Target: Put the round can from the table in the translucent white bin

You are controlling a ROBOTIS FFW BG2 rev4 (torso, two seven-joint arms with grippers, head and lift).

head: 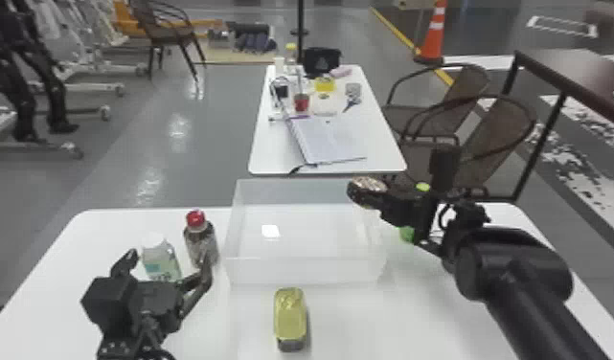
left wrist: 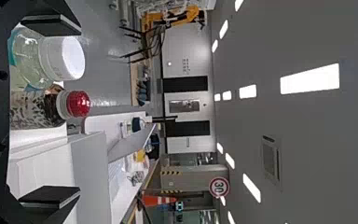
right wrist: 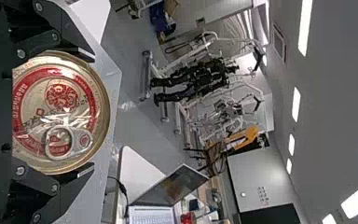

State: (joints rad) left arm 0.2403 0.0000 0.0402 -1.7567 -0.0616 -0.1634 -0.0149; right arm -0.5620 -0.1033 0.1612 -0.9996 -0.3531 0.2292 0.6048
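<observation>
In the head view, my right gripper (head: 378, 197) is shut on the round can (head: 366, 185), held up above the table by the back right part of the translucent white bin (head: 306, 270). The right wrist view has the can's ring-pull lid (right wrist: 58, 105) between the two fingers of my right gripper (right wrist: 85, 112). My left gripper (head: 170, 264) stands open well above the table's left side, near a white-capped bottle (head: 161, 258) and a red-capped bottle (head: 200, 239). Seen from the left wrist, the left gripper (left wrist: 53, 112) has its fingers wide apart, both bottles beyond them.
A yellow-topped oblong tin (head: 290, 316) lies on the white table (head: 430, 325) in front of the bin. A green item (head: 406, 233) is partly hidden behind the right arm. Beyond the bin, a second table (head: 267, 153) carries an open laptop and small objects.
</observation>
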